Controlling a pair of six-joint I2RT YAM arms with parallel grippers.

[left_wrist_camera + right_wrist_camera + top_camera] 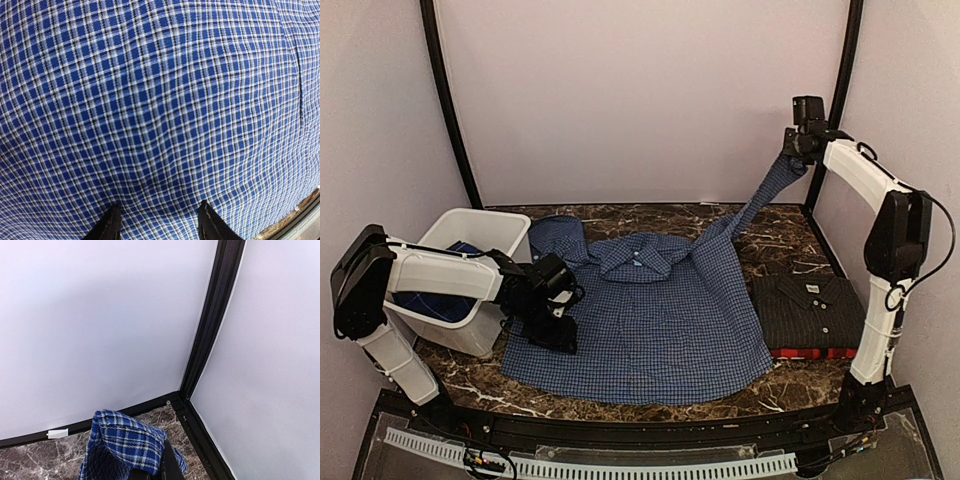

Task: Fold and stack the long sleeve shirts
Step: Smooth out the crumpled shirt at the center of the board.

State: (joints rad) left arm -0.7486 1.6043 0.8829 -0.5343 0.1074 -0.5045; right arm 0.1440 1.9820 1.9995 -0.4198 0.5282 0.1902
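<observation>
Right gripper (798, 150) is pinched on the sleeve (760, 200) of the blue-and-white small-check cloth shirt (650, 320), high at the far right corner. The sleeve runs diagonally down-left to the body, which lies flat mid-table. Left gripper (558, 335) is spread, resting on the shirt's left side. I reckon the sleeve is let go and drops stretched out to the right of the body.

Spread shirt (650, 330) lies at the centre of the table (775, 240). The bin (470, 225) stands to its left, with cloth (425, 303) inside. To its right, one folded shirt (810, 310) lies on a second folded shirt (810, 352). One sleeve (760, 195) rises to the right gripper (798, 150) at the rear right corner.
</observation>
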